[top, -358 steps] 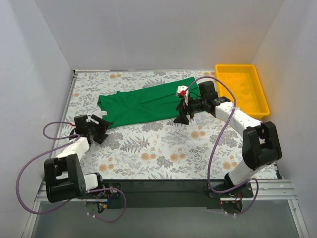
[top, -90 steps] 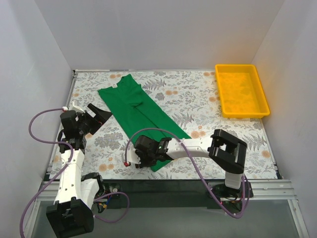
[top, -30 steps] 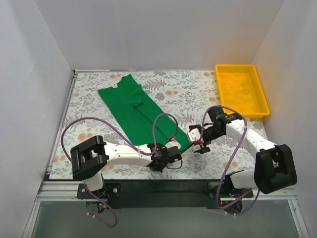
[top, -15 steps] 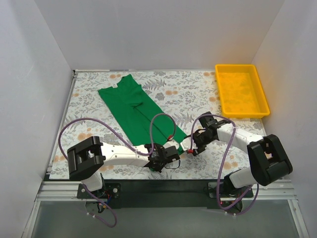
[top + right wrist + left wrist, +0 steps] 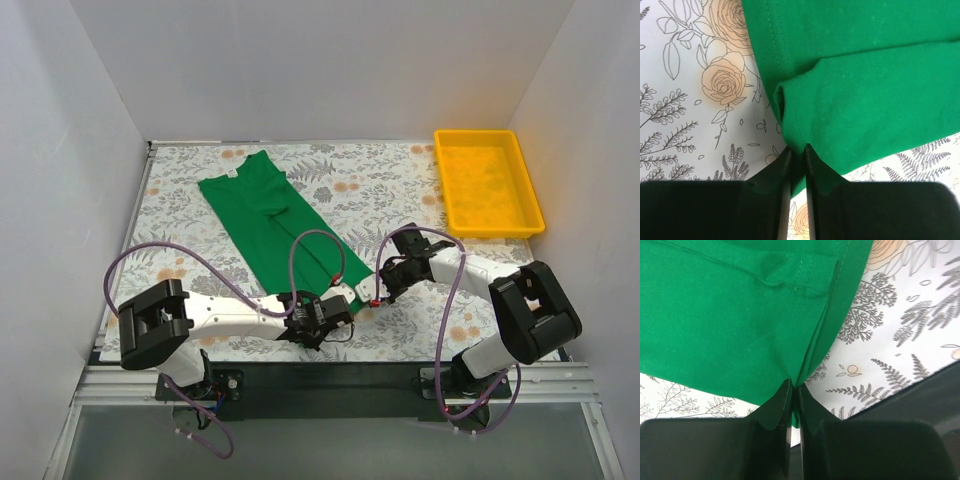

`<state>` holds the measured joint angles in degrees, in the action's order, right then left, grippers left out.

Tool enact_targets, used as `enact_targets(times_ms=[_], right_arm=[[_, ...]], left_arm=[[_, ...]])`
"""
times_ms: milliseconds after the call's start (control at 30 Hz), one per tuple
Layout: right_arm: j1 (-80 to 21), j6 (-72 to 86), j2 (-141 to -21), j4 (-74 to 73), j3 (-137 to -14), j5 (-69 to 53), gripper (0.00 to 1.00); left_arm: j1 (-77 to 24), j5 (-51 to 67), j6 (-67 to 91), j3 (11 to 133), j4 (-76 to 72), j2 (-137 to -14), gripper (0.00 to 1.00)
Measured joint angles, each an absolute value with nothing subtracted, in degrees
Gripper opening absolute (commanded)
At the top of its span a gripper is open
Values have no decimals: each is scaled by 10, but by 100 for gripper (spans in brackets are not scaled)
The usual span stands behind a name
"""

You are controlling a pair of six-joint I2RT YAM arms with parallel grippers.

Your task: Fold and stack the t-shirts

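Observation:
The green t-shirt (image 5: 275, 225) lies folded lengthwise as a long strip, running from the far left toward the near middle of the table. Its white neck label (image 5: 231, 174) is at the far end. My left gripper (image 5: 322, 312) is at the near hem's left corner. In the left wrist view it (image 5: 794, 387) is shut on a pinch of the t-shirt (image 5: 740, 315). My right gripper (image 5: 368, 294) is at the hem's right corner. In the right wrist view it (image 5: 796, 150) is shut on a fold of the t-shirt (image 5: 865, 90).
A yellow tray (image 5: 448, 190) stands at the far right corner. The floral table cover (image 5: 400, 190) stretches between the shirt and the tray. White walls enclose the table on three sides. The dark front rail (image 5: 330, 385) runs on the near side of both grippers.
My right gripper has moved to the shirt's near right corner and shut on the cloth. The left gripper has moved to the near hem and shut on it.

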<state>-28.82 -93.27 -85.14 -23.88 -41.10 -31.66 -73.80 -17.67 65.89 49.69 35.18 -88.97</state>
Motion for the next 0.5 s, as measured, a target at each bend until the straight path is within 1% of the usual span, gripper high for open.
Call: enact_targets(times_ms=[33, 67, 267, 500], right_arm=[[-289, -932, -852, -237, -411, -316, 10], [-290, -933, -852, -237, -411, -315, 2], [-289, -932, -844, -251, -409, -315, 1], [-289, -945, -762, -367, -416, -321, 1]], left_arm=[[-738, -175, 659, 493, 348, -882, 0], [-738, -174, 659, 491, 346, -874, 0], [-738, -149, 653, 482, 327, -856, 0], [-738, -86, 621, 475, 298, -834, 0]])
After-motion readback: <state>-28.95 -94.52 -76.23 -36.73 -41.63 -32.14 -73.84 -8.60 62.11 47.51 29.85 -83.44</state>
